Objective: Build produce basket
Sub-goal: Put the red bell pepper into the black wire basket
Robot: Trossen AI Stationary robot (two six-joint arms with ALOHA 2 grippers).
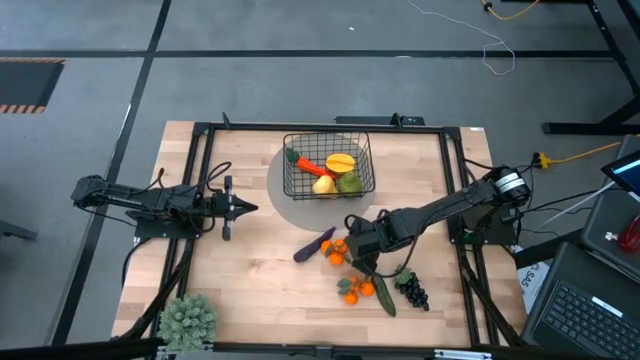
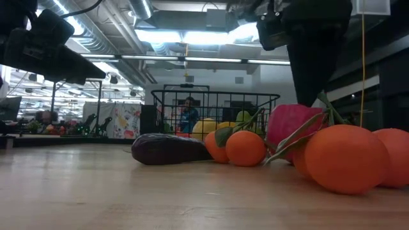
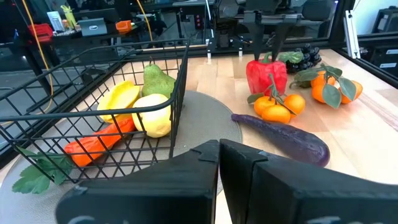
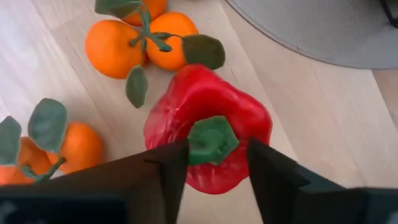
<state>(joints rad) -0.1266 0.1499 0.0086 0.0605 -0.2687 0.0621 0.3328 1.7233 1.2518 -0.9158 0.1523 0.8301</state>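
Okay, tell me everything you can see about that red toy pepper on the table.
The glossy red plastic-looking bell pepper stands upright on the wooden table, its green stem pointing up. It sits outside the black wire basket, beside a cluster of oranges with green leaves. The right gripper is above it, its fingers either side of the stem and not yet clamped.

**Nothing to read here**

I find no legible text, label, brand, number or sign in any view — not on my arms, not on the table. The banners in the room behind — too blurred for me to make out.
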